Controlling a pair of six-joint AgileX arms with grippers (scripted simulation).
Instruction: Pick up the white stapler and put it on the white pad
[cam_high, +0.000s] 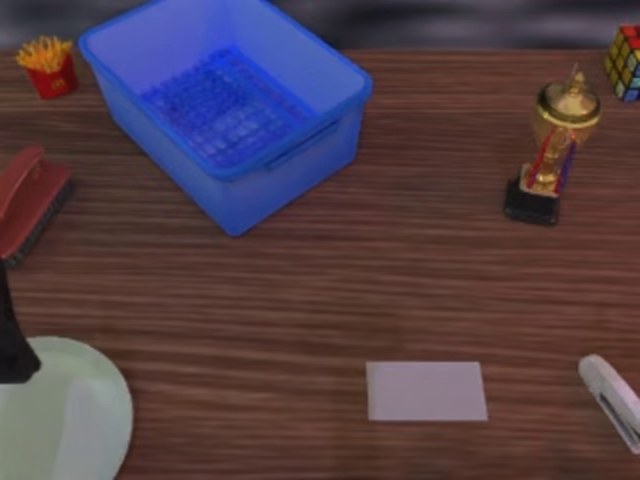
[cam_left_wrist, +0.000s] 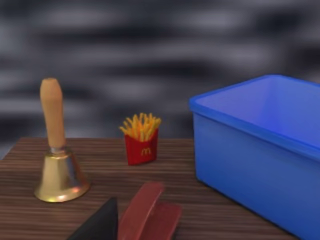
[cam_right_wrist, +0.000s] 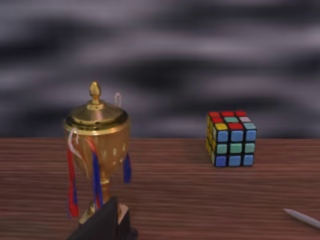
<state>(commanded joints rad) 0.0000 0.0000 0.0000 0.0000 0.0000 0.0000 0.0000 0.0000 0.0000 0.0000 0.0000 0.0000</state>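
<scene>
**Inventory**
- White stapler (cam_high: 612, 400): one.
- White pad (cam_high: 427, 391): one.
- Dark red stapler (cam_high: 28, 200): one.
- Blue plastic bin (cam_high: 230, 100): one.
- Red carton of fries (cam_high: 48, 66): one.
- Brass handbell (cam_left_wrist: 59, 165) with a wooden handle: one, seen in the left wrist view only.
- Gold trophy (cam_high: 553, 150) with ribbons: one.
- Rubik's cube (cam_high: 625, 62): one.
- Pale green plate (cam_high: 70, 420): one.
- Tools: two.

**Tool state**
- Left tool (cam_left_wrist: 99, 226): only a dark tip shows, just beside the dark red stapler. Whether it is wide or narrow cannot be told. It holds nothing visible. In the top view the left arm (cam_high: 14, 345) stands over the rim of the plate.
- Right tool (cam_right_wrist: 102, 223): only a dark tip shows, in front of the trophy base. Its opening cannot be told. It holds nothing visible.

**Position of the task items**
- The white stapler lies flat on the table (cam_high: 300, 300), at the top view's right edge. It is apart from the right tool. It does not enter the right wrist view.
- The white pad lies flat and bare, near the stapler but not touching it, between the stapler and the left arm.
- Both items are well apart from the left tool.
</scene>
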